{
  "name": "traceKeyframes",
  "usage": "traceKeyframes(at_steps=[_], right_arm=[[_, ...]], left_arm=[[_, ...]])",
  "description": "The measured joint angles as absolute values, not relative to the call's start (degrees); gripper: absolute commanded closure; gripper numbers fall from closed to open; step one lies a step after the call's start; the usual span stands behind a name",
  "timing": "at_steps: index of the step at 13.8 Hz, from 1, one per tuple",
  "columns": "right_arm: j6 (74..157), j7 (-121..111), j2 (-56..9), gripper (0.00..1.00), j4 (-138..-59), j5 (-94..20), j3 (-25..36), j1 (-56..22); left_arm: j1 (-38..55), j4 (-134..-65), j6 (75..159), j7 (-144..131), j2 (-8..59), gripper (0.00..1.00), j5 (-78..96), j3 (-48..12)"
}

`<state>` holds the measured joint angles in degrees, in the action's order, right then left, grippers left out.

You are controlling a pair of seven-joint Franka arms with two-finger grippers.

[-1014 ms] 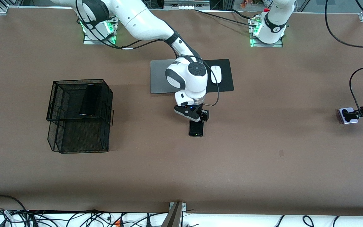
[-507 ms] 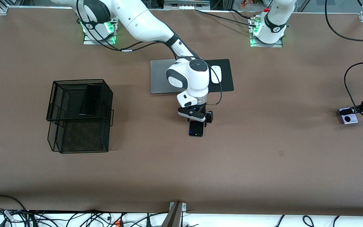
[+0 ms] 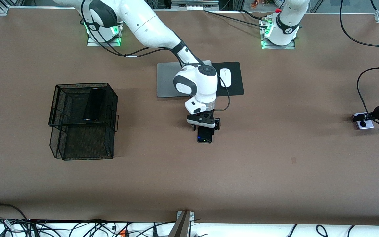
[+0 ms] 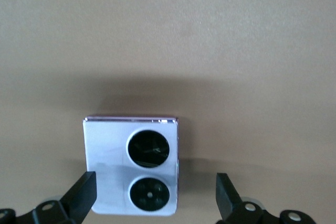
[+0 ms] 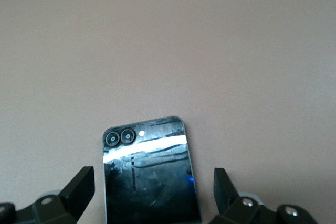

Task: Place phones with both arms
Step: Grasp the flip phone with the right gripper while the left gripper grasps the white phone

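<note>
A small square black folded phone (image 3: 205,137) (image 5: 149,182) lies flat mid-table. My right gripper (image 3: 206,128) (image 5: 153,187) hangs just above it, open, one finger on each side and neither touching it. Toward the left arm's end of the table lies the lilac-white phone (image 3: 365,124) (image 4: 107,150), its two round black lenses facing up. My left gripper (image 3: 369,116) (image 4: 155,192) is low over it and open. One finger sits at the phone's edge, the other well clear. The long black phone (image 3: 94,103) rests in the black mesh basket (image 3: 113,98).
A silver laptop (image 3: 168,80) and a black mat (image 3: 235,89) with a white mouse (image 3: 225,77) lie near the arms' bases, just past the right wrist. Cables (image 3: 44,227) run along the table's front edge.
My right hand has come down closer over the black folded phone. The left arm has swung in from the edge, its wrist now more upright over the lilac-white phone.
</note>
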<state>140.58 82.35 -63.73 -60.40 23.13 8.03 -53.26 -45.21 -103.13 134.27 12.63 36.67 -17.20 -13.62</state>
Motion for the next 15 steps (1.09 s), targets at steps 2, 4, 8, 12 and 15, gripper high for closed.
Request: traceKeyframes(at_steps=[2,4,8,12,15], right_arm=[[140.9,82.0,-64.1,0.0,-60.4,23.2,8.1,-53.3],[141.5,82.0,-64.9,0.0,-60.4,23.7,8.1,-53.3],[142.5,82.0,-65.3,0.0,-60.3,24.1,8.3,-53.5],[142.9,82.0,-65.7,0.0,-60.1,24.2,8.3,-54.3],[142.9,82.0,-65.8,0.02,-60.1,24.3,8.3,-54.4]], left_arm=[[-45.2,-103.1,135.8,12.7,37.1,0.0,-17.2,-13.4],[-45.4,-102.8,136.2,12.8,37.4,0.0,-17.2,-13.4],[-45.7,-101.8,136.5,13.1,38.3,0.0,-20.5,-13.3],[-46.6,-101.6,138.4,13.5,39.7,0.0,-20.6,-13.3],[-46.9,-101.6,139.6,13.5,41.0,0.0,-20.6,-13.2]])
